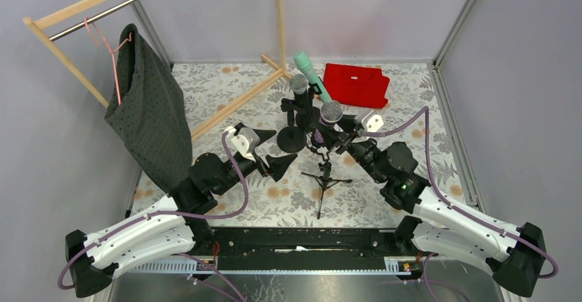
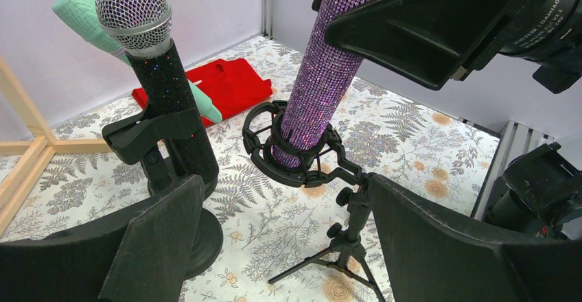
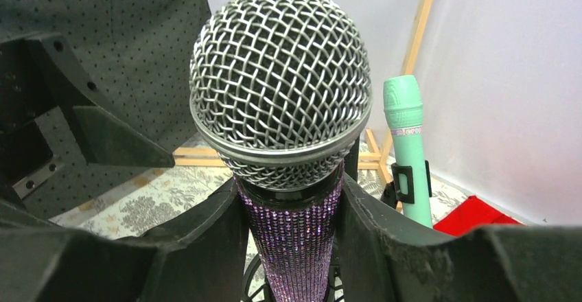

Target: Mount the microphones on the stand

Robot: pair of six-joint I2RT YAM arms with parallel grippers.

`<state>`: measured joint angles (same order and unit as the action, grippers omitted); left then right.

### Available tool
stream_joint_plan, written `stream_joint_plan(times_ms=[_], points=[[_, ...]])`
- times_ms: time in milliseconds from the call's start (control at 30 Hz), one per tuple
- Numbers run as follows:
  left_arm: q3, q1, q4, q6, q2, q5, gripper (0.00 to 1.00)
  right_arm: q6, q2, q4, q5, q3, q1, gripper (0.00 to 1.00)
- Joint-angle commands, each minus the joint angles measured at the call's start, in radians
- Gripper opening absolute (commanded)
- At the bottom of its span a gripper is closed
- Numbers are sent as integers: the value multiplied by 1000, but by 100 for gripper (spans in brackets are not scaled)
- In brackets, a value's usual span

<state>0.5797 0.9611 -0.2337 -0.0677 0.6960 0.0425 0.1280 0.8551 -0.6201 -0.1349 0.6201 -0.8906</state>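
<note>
The glittery purple microphone stands upright with its lower end inside the black ring mount of a small tripod stand. My right gripper is shut on its purple body, just under the mesh head. The black microphone with a silver mesh head sits clipped in a round-base stand. The mint-green microphone sits in a clip behind it and also shows in the right wrist view. My left gripper is open and empty, raised, left of the tripod.
A red folded cloth lies at the back right. A wooden clothes rack stands at the back left, with a dark dotted garment on a pink hanger. The black round base stands close to my left fingers.
</note>
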Motion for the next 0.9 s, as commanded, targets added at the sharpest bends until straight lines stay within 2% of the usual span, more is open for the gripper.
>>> stream_joint_plan(times_ms=[0, 467, 533, 867], points=[[9, -3, -37, 11, 3, 13, 94, 51, -19, 32, 40, 6, -7, 3], [11, -2, -32, 11, 0, 14, 94, -15, 7, -8, 19, -110, -7, 12], [11, -2, -32, 11, 2, 13, 94, -18, 7, -16, 15, -124, -6, 16], [11, -3, -35, 9, 8, 11, 94, -30, -8, -28, -16, -161, -7, 47]])
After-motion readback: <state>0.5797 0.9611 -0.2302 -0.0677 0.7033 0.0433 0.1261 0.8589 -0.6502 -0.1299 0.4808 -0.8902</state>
